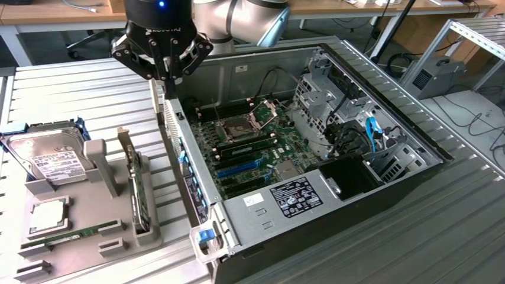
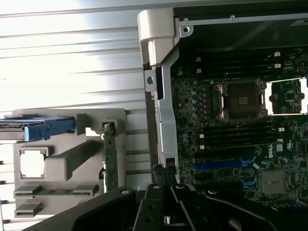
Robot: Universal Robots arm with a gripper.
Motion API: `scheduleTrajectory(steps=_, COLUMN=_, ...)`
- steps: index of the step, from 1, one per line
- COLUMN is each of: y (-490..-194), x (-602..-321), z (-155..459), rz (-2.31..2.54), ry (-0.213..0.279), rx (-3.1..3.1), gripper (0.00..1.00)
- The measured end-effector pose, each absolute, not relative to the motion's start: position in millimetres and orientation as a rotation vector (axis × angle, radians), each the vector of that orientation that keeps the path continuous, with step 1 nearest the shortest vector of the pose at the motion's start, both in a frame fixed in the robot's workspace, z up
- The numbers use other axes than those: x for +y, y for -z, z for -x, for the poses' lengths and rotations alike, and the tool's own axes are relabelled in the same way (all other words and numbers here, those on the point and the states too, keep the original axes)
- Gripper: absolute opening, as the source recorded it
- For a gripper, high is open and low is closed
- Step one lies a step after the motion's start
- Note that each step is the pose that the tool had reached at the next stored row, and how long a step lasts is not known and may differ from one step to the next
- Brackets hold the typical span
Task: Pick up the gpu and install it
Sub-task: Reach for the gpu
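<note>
The gpu [image 1: 139, 190] stands on its long edge in a slot of the grey holder [image 1: 101, 171], to the exterior view's left of the open computer case [image 1: 261, 213]. In the wrist view the gpu [image 2: 110, 161] appears edge-on as a thin green strip. My gripper [image 1: 168, 89] hangs above the case's rear wall, up and to the right of the gpu and well apart from it. Its fingers are shut with nothing between them. The wrist view has the gripper [image 2: 164, 179] over the case's metal edge beside the motherboard [image 2: 240, 144].
The holder also carries a silver hard drive [image 1: 49, 158] in a blue caddy, a CPU [image 1: 47, 216] and a green RAM stick [image 1: 70, 237]. Blue expansion slots [image 1: 236, 170] lie on the motherboard. Drive cages and cables [image 1: 347, 118] fill the case's right side.
</note>
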State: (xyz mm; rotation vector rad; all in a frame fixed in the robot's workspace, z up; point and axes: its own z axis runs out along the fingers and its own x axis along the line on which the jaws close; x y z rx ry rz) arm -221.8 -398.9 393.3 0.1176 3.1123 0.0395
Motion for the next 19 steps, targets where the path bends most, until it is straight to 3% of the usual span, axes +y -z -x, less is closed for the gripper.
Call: scheduleTrajectory(steps=19, y=-393.3, x=-398.9, z=232.5, rz=-0.118, ry=-0.038, rx=3.112, gripper=0.11)
